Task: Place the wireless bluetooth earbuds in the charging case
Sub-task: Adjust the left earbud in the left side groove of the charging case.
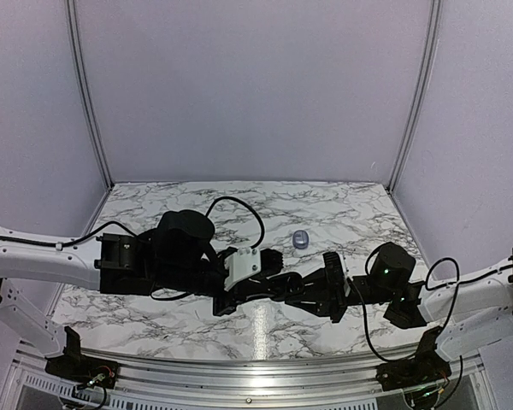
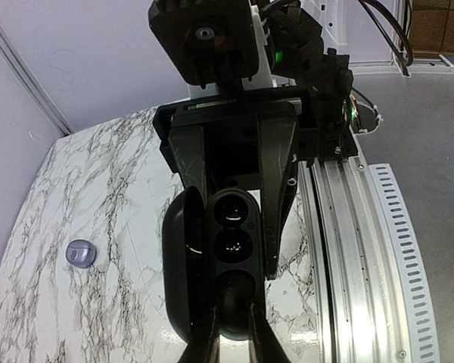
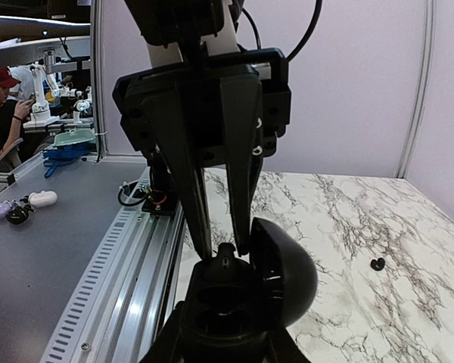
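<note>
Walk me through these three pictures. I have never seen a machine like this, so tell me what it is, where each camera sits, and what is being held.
These are two robot arms bolted at the near edge of a marble-patterned table. One picture looks down from above and behind them; the other two come from a camera on each wrist.

Between the arms is an open black charging case, gripped by the right claw, while the left claw holds an earbud at it.

On the table lie a small silvery-grey oval thing and one tiny black earbud.
</note>
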Robot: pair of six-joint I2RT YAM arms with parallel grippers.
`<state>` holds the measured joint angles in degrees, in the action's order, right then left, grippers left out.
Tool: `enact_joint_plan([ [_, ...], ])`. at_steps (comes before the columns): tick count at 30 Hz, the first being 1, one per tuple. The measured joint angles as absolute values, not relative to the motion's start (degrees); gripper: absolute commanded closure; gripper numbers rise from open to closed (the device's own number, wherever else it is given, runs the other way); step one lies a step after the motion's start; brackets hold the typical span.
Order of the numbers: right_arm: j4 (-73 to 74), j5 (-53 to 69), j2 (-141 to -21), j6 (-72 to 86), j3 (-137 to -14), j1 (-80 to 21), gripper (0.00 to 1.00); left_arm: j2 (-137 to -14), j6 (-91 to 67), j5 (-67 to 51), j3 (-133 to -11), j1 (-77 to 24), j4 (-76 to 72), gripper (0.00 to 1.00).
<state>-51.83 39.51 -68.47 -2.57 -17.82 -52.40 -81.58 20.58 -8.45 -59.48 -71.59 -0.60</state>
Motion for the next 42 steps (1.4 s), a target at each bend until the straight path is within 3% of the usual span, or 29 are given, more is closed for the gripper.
enact_joint_plan([
  [9, -51.86, 39.48, -68.69, -2.59, -17.82, -52.34, 1.0, -82.76, 20.27, -8.47, -61.52, -71.59, 0.86, 1.0],
  [23, -47.03, 39.31, -68.69, -2.63, -17.52, -51.79, 1.0, -87.64, 20.4, -8.47, -67.42, -71.42, 9.74, 1.0],
  [42, -51.7, 38.46, -68.69, -2.11, -16.97, -51.79, 1.0, -84.93, 20.38, -6.83, -66.65, -71.61, 9.82, 0.73],
])
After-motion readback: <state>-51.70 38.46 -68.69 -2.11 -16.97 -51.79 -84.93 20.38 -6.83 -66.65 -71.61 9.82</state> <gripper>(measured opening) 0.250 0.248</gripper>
